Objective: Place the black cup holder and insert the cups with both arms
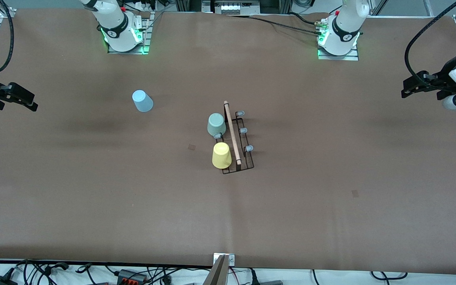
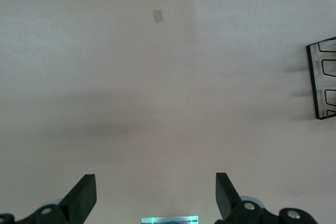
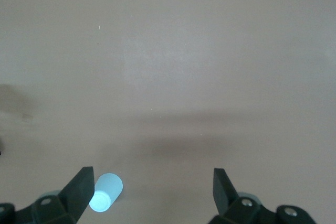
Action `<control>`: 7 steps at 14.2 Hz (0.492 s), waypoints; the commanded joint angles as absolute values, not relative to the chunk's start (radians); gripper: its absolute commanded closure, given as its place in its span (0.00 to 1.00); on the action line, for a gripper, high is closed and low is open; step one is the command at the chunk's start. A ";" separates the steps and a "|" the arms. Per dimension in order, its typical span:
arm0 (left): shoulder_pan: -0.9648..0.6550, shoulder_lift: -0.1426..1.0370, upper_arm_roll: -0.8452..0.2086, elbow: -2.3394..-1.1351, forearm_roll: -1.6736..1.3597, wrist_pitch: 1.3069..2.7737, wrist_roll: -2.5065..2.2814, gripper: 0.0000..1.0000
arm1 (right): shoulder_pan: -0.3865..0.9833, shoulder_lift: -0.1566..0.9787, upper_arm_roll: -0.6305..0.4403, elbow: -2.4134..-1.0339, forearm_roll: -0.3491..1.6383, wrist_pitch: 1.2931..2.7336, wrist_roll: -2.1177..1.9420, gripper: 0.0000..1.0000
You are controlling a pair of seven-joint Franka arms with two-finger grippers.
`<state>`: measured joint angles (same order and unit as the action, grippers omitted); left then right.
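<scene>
— What does the rack [image 1: 238,138] look like?
— Thin black wire with a pale wooden rod on top, mid-table. A green cup [image 1: 216,124] and a yellow cup [image 1: 221,155] sit upside down on its prongs, yellow nearer the front camera.
— And the blue cup [image 1: 143,101]?
— Alone on the table [image 1: 331,206], toward the right arm's end.
— The claws?
— Left gripper [image 2: 156,192] and right gripper [image 3: 153,188] both hang wide and empty over the table's ends.

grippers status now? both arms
Left gripper: open, holding nothing, over bare table at the left arm's end.
Right gripper: open, holding nothing, above the table near the light blue cup.
</scene>
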<state>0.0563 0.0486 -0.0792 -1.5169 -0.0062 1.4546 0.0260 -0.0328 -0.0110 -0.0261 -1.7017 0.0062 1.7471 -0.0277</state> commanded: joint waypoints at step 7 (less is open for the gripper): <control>0.060 0.052 -0.092 -1.483 -0.005 1.463 0.041 0.00 | -0.032 -0.034 -0.026 -1.701 -0.002 1.697 -0.037 0.00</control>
<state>0.0526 0.0489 -0.0887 -1.5014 -0.0062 1.4646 0.0260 -0.0337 -0.0208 -0.0272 -1.7014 0.0062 1.7094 -0.0280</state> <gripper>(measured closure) 0.000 0.000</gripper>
